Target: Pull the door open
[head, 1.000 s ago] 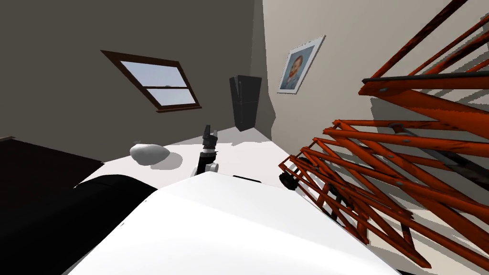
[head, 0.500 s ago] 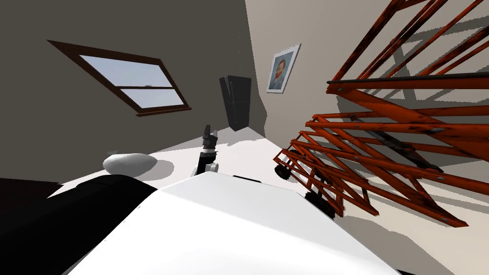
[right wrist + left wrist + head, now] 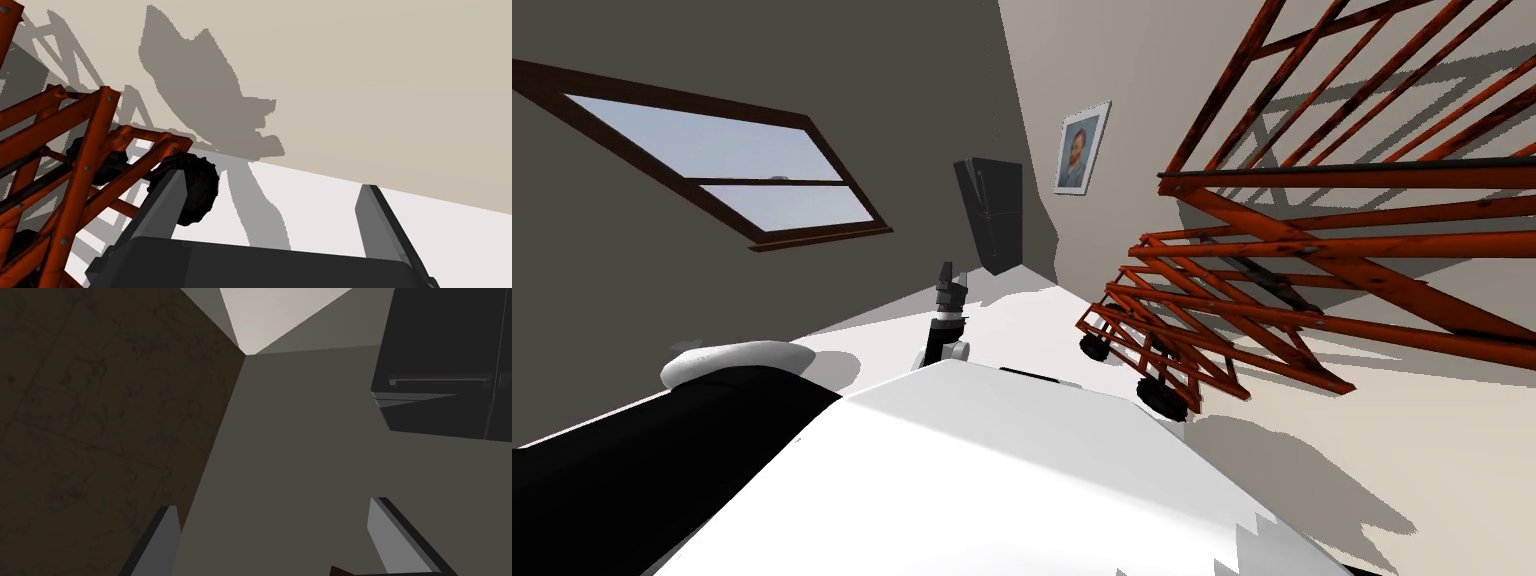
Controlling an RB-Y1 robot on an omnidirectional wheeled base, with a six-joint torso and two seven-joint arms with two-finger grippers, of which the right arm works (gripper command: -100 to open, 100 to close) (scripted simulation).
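Observation:
A tall dark cabinet [image 3: 990, 215] with a long handle [image 3: 440, 380] on its front stands in the far corner, against the grey wall. My left gripper [image 3: 952, 275] is raised above my chest and points toward that corner, well short of the cabinet. In the left wrist view the left gripper [image 3: 275, 538] is open and empty, with the cabinet [image 3: 445, 363] far beyond one finger and a flat dark brown surface [image 3: 100, 413] beyond the other. My right gripper [image 3: 270, 220] is open too, held low over the pale floor.
An orange lattice frame [image 3: 1272, 290] on black wheels [image 3: 1162, 395] stands along the beige wall to my right; one wheel [image 3: 197, 190] lies just beyond a right finger. On the grey wall is a window [image 3: 712, 165], and on the beige wall a portrait [image 3: 1079, 148]. A white rounded object [image 3: 737, 362] sits at my left.
The whole head view has swung: window and white object slid left, the orange frame slid a little left too. That is my own turn. My left arm keeps its pose.

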